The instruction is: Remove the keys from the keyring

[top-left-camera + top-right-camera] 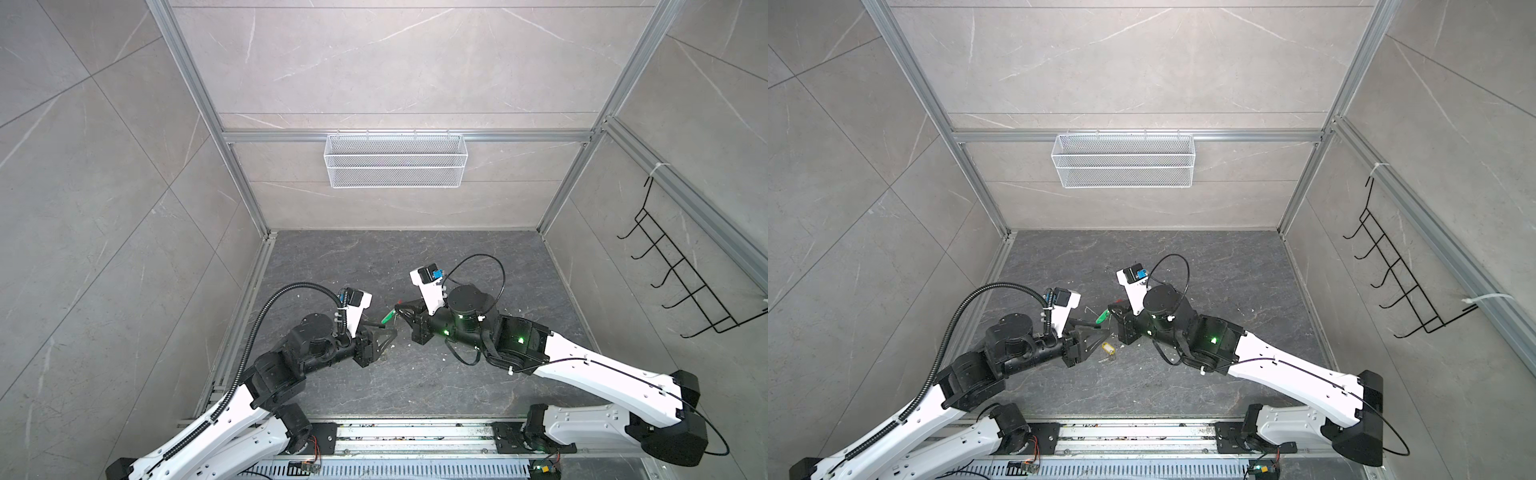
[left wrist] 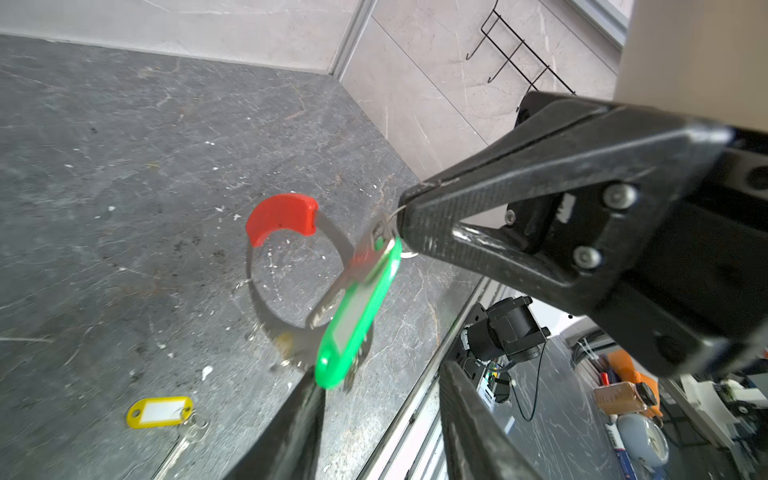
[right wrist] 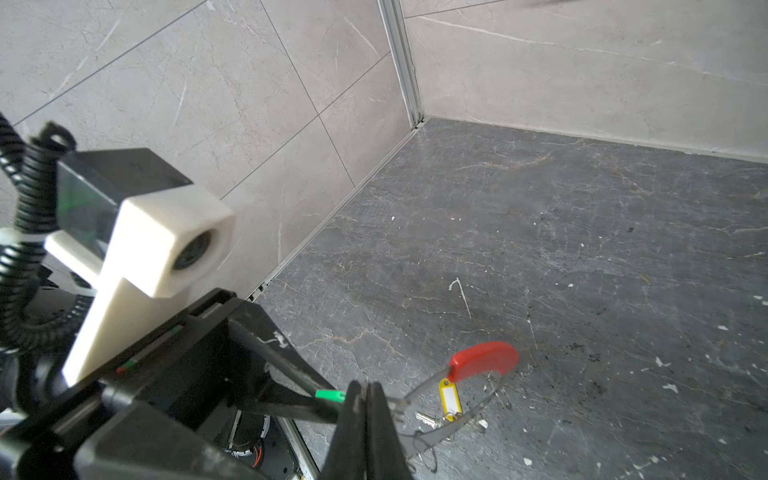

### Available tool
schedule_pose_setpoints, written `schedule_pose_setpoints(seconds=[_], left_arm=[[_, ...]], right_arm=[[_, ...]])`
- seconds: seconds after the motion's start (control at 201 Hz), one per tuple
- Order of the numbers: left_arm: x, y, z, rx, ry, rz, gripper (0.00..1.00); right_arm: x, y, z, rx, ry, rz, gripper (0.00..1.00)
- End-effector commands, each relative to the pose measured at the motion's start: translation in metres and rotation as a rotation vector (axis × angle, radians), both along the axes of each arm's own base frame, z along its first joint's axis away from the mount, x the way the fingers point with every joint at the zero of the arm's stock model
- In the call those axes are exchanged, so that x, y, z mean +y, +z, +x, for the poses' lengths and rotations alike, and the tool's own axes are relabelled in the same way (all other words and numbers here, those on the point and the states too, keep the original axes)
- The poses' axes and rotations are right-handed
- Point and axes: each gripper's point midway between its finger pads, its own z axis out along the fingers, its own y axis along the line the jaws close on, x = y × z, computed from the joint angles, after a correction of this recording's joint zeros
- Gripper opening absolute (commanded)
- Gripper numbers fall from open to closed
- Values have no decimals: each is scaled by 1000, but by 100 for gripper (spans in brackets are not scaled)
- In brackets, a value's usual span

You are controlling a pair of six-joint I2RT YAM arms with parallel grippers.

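Observation:
My right gripper point(image 3: 368, 392) is shut on the thin wire of the keyring point(image 2: 251, 282) and holds it above the floor. The ring's red sleeve point(image 2: 282, 218) sits on the far arc. A silver key point(image 2: 353, 270) with a green tag point(image 2: 357, 316) hangs on the ring just beside the right fingertips point(image 2: 419, 216). My left gripper point(image 2: 378, 374) is open; the tag's lower end is at one fingertip point(image 2: 309, 388), and the other finger stands well apart. A second key with a yellow tag point(image 2: 160, 411) lies loose on the floor point(image 1: 1108, 348).
A white mesh basket point(image 1: 395, 160) hangs on the back wall. A black wire hook rack point(image 1: 685, 282) is on the right wall. An aluminium rail point(image 1: 415, 436) runs along the front edge. White specks dot the dark floor.

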Motion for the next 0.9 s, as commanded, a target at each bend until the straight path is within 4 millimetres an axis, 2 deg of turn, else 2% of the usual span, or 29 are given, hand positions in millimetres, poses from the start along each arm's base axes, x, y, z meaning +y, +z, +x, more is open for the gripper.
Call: schedule_pose_setpoints(seconds=[0.0, 0.08, 0.254, 0.373, 0.508, 0.622, 0.896], left_arm=[[9, 30, -10, -23, -4, -44, 45], [3, 38, -19, -13, -70, -53, 43], [-11, 40, -31, 40, -178, -31, 44], [-7, 43, -32, 44, -173, 2, 44], [-9, 51, -34, 22, -194, -26, 50], [-18, 44, -29, 35, -201, -24, 49], [-25, 37, -16, 11, -181, 8, 46]], right_arm=[[-1, 11, 2, -14, -14, 34, 0], [-2, 10, 2, -13, -13, 34, 0], [-2, 11, 2, -14, -14, 34, 0], [-3, 12, 1, -17, -13, 36, 0], [-1, 10, 1, -14, -9, 37, 0], [0, 10, 1, -11, -5, 38, 0], [1, 12, -1, -9, 8, 46, 0]])
